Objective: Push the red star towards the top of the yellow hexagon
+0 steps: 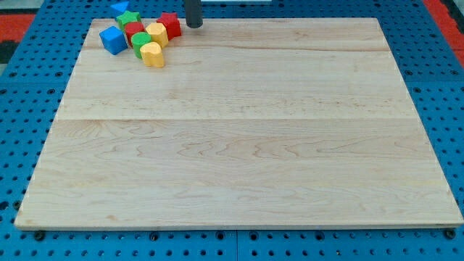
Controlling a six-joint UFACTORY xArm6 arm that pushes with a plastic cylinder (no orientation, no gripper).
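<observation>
Pale smooth wooden board (239, 130)

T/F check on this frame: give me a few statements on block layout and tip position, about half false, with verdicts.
1. All blocks cluster at the board's top left. True.
2. My tip is at the view's right of the red star. True.
3. The blue cube lies at the cluster's right edge. False: it is at the left edge.
4. The yellow hexagon sits alone at the view's bottom. False: it is inside the cluster.
5. My tip is in the cluster's middle. False: it is outside it.
</observation>
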